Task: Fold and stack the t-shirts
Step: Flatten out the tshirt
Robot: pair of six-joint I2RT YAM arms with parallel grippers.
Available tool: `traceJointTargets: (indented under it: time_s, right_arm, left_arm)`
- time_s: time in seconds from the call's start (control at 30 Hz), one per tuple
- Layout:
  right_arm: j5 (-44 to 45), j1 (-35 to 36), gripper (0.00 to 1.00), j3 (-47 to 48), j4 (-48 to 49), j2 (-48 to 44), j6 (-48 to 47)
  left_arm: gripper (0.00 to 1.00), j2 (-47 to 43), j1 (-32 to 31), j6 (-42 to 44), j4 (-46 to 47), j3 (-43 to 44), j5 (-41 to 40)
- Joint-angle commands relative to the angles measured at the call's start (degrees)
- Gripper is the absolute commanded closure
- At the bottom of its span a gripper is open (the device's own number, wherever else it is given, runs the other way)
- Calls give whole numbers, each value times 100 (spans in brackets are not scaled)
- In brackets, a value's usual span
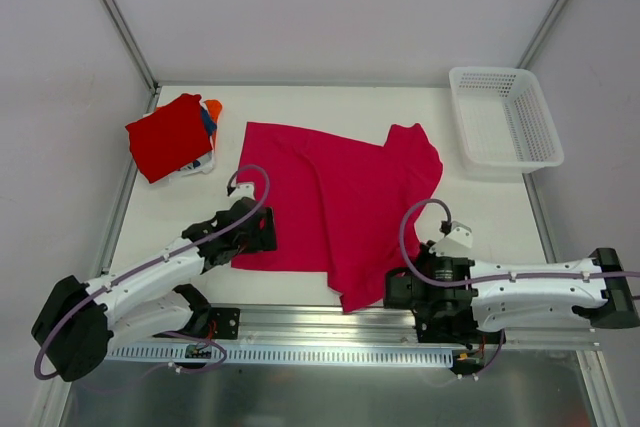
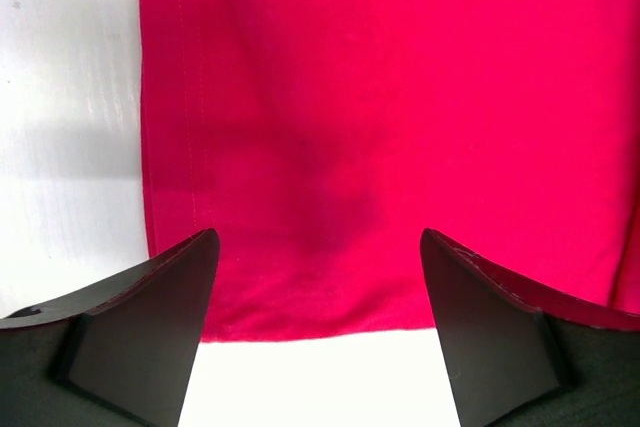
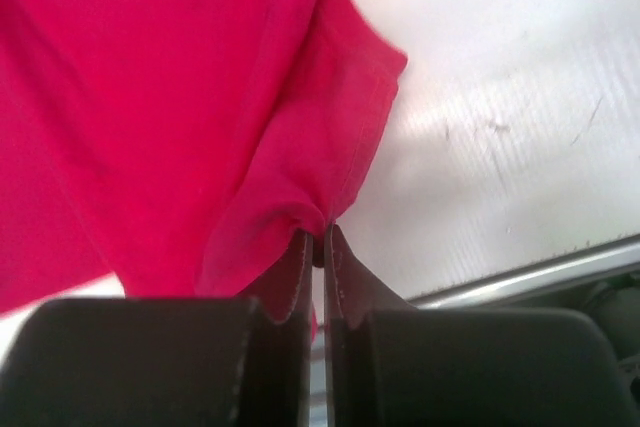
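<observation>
Right end effector [image 3: 322, 232] is clamped on the pink shirt [image 1: 330, 197] at its near-right edge. Left end effector [image 2: 318, 237] hangs, jaws apart, over the near-left corner. The shirt lies spread mid-surface [image 1: 160, 209]. Soft, light, limp cloth probably sags, so it is best pinched at hem corners.

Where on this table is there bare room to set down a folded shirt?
Free: the table between the magenta shirt and the basket, and the far strip beyond the shirt. Also the left edge, nearer than the folded stack. Crowded: the middle, under the shirt.
</observation>
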Motion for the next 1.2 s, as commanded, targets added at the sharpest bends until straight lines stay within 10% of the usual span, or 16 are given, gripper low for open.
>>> traceJointTargets:
  time_s: [0.0, 0.27, 0.7, 1.17]
  right_arm:
    - [575, -428, 100, 122, -2038, -48, -139]
    - [1094, -964, 100, 421, -2038, -250, -841]
    - [1341, -1114, 100, 483, -2029, -259, -1123]
    - [1165, -1105, 100, 131, -1660, -707, -1475]
  left_arm:
    - [20, -461, -78, 56, -342, 184, 272]
    - [14, -939, -508, -857, -2196, 721, 342]
    - [15, -1605, -878, -3590, -2593, -728, -263]
    - [28, -1501, -869, -4224, -2743, -588, -1344]
